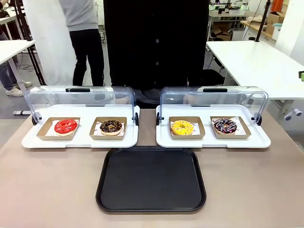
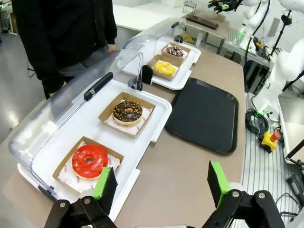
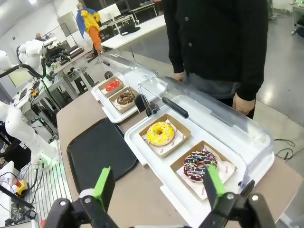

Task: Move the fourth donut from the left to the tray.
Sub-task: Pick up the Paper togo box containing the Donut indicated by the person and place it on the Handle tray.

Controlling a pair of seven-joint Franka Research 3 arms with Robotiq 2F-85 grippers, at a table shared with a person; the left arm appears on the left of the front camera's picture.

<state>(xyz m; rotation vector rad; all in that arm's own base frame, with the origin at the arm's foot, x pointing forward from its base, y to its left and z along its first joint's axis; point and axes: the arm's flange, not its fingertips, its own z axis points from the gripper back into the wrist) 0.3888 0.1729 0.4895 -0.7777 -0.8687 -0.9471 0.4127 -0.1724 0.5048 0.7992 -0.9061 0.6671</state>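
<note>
Tan tabletop, person in black at the far side. Black tray (image 1: 151,180) sits bare. Fourth donut (image 1: 225,126), chocolate with pink and white drizzle, lies in its cardboard dish (image 1: 241,134) just beyond the tray's far right corner, on a white display tray (image 1: 213,141) with its lid tipped back. Right gripper (image 3: 159,186) hovers short of it, fingers wide apart, nothing held. Left gripper (image 2: 161,183) is also spread and empty. Likely best for the right arm: pinch the dish wall, not the glaze, lift level, clear the display rim, set down mid-tray.
</note>
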